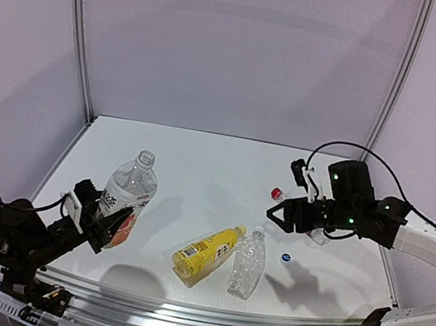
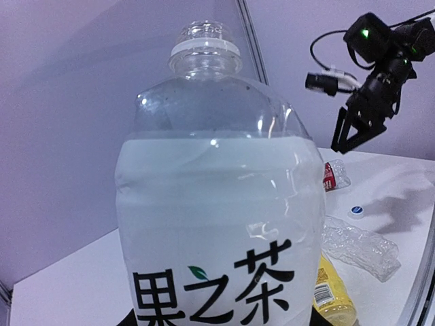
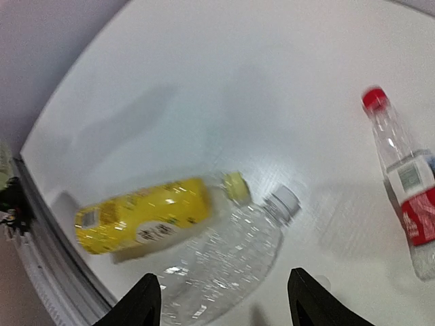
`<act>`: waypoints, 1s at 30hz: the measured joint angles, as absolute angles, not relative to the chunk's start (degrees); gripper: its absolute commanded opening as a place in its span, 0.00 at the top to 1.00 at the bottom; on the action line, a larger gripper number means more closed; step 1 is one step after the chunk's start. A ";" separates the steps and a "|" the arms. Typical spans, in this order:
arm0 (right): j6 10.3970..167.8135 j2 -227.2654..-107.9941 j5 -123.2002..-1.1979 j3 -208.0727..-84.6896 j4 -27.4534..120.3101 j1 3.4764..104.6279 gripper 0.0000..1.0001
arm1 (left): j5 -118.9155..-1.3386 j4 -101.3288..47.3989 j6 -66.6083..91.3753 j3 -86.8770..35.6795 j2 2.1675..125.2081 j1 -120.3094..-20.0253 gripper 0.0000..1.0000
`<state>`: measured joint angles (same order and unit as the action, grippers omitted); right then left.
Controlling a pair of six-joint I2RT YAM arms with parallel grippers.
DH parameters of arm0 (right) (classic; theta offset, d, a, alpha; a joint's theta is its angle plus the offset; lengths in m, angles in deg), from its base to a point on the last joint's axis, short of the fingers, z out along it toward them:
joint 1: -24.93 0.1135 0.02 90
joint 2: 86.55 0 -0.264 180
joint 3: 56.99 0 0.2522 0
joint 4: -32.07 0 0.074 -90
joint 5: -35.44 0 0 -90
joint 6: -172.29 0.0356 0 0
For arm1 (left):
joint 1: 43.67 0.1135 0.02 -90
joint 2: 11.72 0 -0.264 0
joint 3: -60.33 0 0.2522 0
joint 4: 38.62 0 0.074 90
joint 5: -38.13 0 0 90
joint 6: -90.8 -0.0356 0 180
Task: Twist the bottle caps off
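My left gripper [image 1: 104, 215] is shut on the clear fruit-label bottle [image 1: 127, 191] and holds it upright; its neck [image 2: 204, 32] is open, with no cap on it. The yellow bottle [image 1: 204, 251] lies on the table with its yellow cap [image 3: 236, 187] on. The plain clear bottle [image 1: 248, 263] lies beside it with a white cap [image 3: 283, 202] on. The red-label bottle [image 3: 410, 197] lies further right with its red cap [image 1: 277, 194] on. One blue-and-white cap [image 1: 287, 257] lies loose on the table. My right gripper [image 1: 280, 217] is open and empty, hovering above the plain clear bottle [image 3: 224, 261].
The table's near edge is a metal rail [image 1: 201, 308]. Purple walls and two upright posts [image 1: 81, 29] close the back and sides. The right arm's cable [image 1: 347, 148] loops above its wrist.
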<state>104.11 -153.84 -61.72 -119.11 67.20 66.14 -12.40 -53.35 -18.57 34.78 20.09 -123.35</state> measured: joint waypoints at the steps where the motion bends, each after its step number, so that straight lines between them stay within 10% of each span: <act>1: 103.94 -153.40 -63.40 -120.88 66.52 66.86 0.34 | -13.52 -53.13 -17.61 34.91 20.20 -122.34 1.00; 30: 96.38 -177.33 -81.32 -155.98 60.47 84.85 0.36 | -33.98 -45.77 -6.68 33.05 27.26 -112.75 1.00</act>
